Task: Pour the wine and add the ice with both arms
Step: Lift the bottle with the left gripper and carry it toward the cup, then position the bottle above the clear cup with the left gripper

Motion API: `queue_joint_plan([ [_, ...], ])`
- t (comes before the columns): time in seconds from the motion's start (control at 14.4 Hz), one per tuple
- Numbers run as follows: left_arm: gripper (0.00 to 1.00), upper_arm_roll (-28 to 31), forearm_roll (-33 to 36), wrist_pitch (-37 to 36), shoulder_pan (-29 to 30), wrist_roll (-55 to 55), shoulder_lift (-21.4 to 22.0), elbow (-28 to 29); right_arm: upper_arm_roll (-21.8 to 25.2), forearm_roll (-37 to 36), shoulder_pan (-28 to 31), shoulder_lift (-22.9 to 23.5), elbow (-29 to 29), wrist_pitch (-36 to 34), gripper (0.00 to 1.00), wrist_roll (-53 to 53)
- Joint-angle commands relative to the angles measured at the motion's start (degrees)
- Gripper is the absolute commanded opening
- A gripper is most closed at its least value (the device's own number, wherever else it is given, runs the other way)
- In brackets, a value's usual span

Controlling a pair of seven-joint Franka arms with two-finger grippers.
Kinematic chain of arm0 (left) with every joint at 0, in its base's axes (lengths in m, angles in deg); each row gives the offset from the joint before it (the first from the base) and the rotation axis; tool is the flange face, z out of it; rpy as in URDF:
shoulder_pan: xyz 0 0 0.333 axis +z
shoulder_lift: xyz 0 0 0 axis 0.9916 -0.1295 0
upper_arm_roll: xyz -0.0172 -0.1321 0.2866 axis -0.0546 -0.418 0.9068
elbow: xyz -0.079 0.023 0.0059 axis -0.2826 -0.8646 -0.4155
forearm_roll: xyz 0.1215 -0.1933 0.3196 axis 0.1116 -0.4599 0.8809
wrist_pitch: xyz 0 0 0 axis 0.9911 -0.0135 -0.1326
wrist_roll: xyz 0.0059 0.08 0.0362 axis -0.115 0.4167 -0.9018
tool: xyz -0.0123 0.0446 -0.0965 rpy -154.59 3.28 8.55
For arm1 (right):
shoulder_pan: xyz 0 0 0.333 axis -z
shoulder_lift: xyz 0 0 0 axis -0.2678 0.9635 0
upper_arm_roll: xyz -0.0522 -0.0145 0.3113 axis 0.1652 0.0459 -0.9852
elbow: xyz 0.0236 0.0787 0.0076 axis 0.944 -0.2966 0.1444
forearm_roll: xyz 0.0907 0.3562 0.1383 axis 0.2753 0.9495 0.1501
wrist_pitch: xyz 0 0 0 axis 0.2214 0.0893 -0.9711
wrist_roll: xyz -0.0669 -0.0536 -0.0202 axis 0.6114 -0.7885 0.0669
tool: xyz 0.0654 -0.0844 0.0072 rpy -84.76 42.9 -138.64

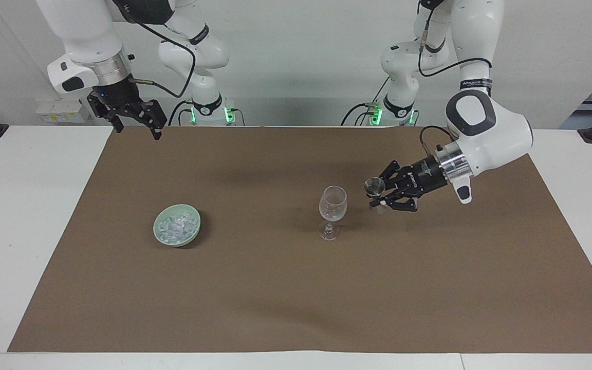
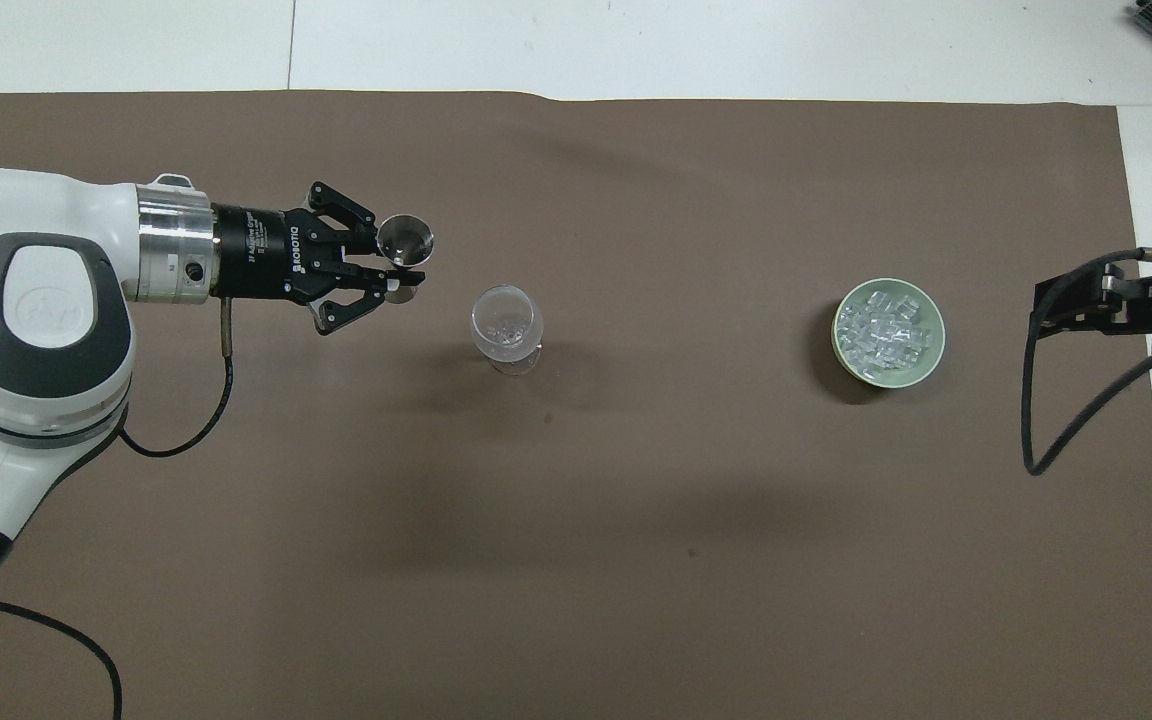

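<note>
Left fingers (image 1: 380,198) (image 2: 402,281) closed tight on a small metal jigger (image 1: 374,186) (image 2: 405,239), pinched at its narrow waist, cup mouth up and tilted a little. It hangs over the brown mat (image 1: 296,288) (image 2: 576,560), just beside the wine glass (image 1: 332,209) (image 2: 508,327) on the side toward my left arm's end of the table (image 1: 29,216) (image 2: 716,45), not touching it. My left wrist is well above the table, slanting down, pointing at the glass.

Wine glass stands upright about mid-mat, with a few clear bits in its bowl (can't tell what exactly).

Ice (image 1: 176,227) (image 2: 884,330): heap of small clear chunks sitting in the pale green bowl (image 1: 193,232) (image 2: 927,368), on the mat toward my right arm's end, well apart from the glass and about as far from my bases as it is.

Right fingers (image 1: 135,125) spread wide, holding nothing. They hang in the air over the middle of the mat's edge at my right arm's end, tips pointing down; right arm waits. The overhead view catches only its edge and cable.
</note>
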Motion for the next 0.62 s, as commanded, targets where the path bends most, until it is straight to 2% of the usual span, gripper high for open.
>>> queue_joint_plan([
  [0.0, 0.00, 0.50, 3.24, 1.90, -1.35, -2.41, 2.32, 1.82, -0.17, 1.59, 1.10, -0.03, 0.03, 0.04, 1.00, -2.28],
  [0.56, 0.00, -0.90, 10.36, 4.88, -3.38, -7.60, 2.41, 1.82, -0.17, 1.59, 1.10, -0.03, 0.11, -0.13, 1.00, -2.01],
])
